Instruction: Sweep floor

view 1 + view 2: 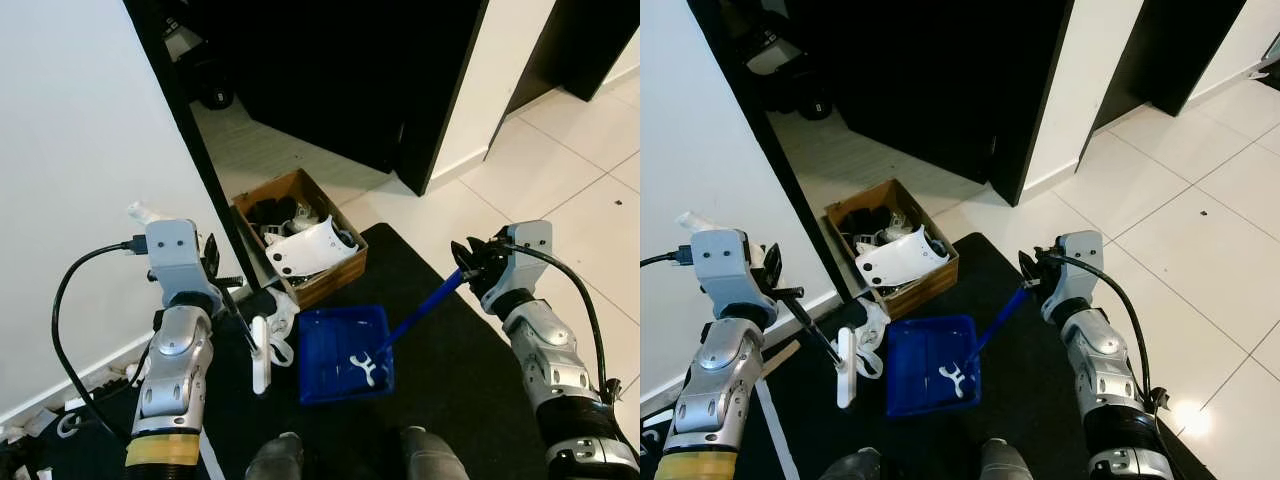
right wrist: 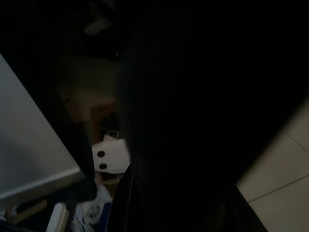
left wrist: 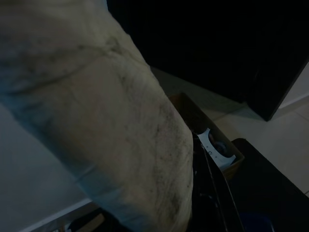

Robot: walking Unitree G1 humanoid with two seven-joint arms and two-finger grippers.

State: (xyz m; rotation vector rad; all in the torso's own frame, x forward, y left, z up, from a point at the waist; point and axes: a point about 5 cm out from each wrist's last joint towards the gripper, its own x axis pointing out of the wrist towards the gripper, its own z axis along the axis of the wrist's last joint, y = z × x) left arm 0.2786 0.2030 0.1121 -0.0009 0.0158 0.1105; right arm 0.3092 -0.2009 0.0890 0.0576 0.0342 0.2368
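Right gripper [image 1: 468, 262] clamped on the blue dustpan's handle [image 1: 425, 304] — the dustpan [image 1: 345, 355] lies on the black mat [image 1: 450, 380], a white scrap [image 1: 365, 367] inside. Left gripper [image 1: 215, 268] grips a thin black brush stick [image 1: 235, 312]; white brush head [image 1: 260, 355] just beside the dustpan. Cardboard box [image 1: 300, 240] behind — no legible writing.

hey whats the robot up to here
It is sweeping up on a black mat. The right pincer holds the handle of a blue dustpan resting on the mat, with a small white piece lying in it. The left pincer holds a black-handled brush just beside the pan. A cardboard box of odds and ends sits behind.
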